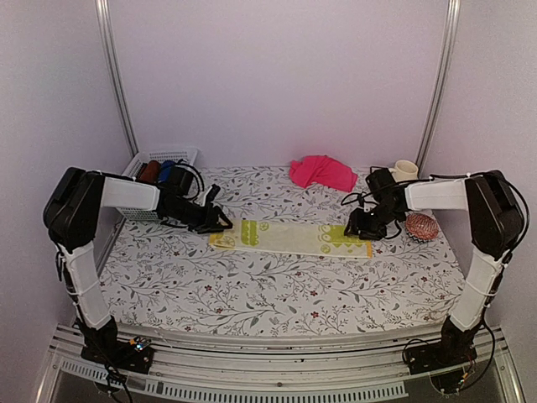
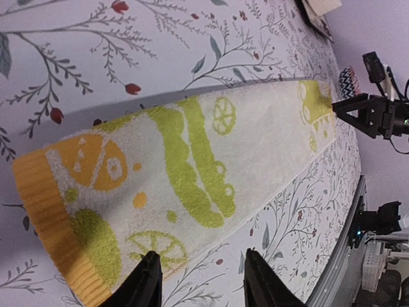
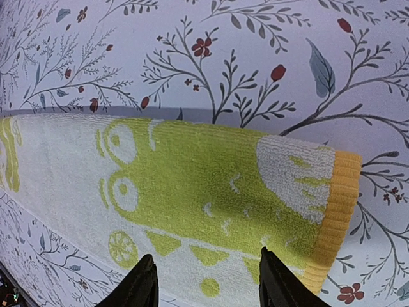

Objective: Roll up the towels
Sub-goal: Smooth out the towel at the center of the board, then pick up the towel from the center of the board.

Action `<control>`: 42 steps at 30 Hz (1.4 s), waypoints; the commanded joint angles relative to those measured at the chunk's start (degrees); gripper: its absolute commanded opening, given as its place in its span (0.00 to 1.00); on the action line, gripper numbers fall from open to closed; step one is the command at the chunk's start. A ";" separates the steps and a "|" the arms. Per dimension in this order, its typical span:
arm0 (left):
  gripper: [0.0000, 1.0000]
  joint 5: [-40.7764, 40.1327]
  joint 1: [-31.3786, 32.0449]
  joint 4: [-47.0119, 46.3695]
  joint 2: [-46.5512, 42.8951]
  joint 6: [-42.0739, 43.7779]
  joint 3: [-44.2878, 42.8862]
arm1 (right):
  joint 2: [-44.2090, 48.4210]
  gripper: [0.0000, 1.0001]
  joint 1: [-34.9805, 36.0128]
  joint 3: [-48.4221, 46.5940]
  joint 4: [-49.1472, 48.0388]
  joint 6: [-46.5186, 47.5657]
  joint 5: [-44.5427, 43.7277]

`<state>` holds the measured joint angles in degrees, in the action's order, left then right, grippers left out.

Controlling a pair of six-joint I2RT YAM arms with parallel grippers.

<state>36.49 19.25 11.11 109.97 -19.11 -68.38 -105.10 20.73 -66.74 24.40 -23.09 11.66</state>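
The lime-yellow towel with a white and orange pattern lies flat as a long folded strip across the middle of the table. My left gripper is open and empty at the strip's left end; in the left wrist view its fingertips stand over the towel's near edge. My right gripper is open and empty above the right end; in the right wrist view the towel fills the space between the fingers. The hot pink towel lies crumpled at the back.
A white basket with dark red, blue and green cloth rolls stands at the back left. A round red-patterned bowl lies at the right, a cream cup behind it. The tablecloth is floral.
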 commanded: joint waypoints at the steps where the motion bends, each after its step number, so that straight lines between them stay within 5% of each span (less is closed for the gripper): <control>1: 0.44 -1.87 0.19 4.19 3.76 -0.05 0.67 | -2.48 0.54 0.22 0.50 -0.03 -1.91 0.19; 16: 0.45 -4.56 0.08 9.10 5.52 -0.07 1.57 | -7.06 0.57 -1.61 -1.58 3.74 -2.05 -9.44; 23: 0.47 -3.45 0.88 12.14 -0.57 0.28 -0.18 | -1.12 0.68 -1.65 -6.50 4.85 2.68 -4.32; 24: 0.55 -3.80 1.10 12.91 -1.62 0.20 -1.81 | 1.68 0.74 -1.83 -8.95 7.53 3.45 -4.95; 27: 0.57 -3.97 1.60 13.09 -2.33 -0.34 -4.11 | 4.30 0.80 -2.95 -9.69 11.30 2.49 -5.44; 42: 0.57 -4.56 2.76 13.76 -3.83 0.11 -6.92 | 4.82 0.74 -5.22 6.31 2.23 -7.02 -1.02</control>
<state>32.29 21.65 23.70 108.27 -19.33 -74.39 -98.67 15.77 -61.21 30.79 -27.62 9.02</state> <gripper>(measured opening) 0.572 0.750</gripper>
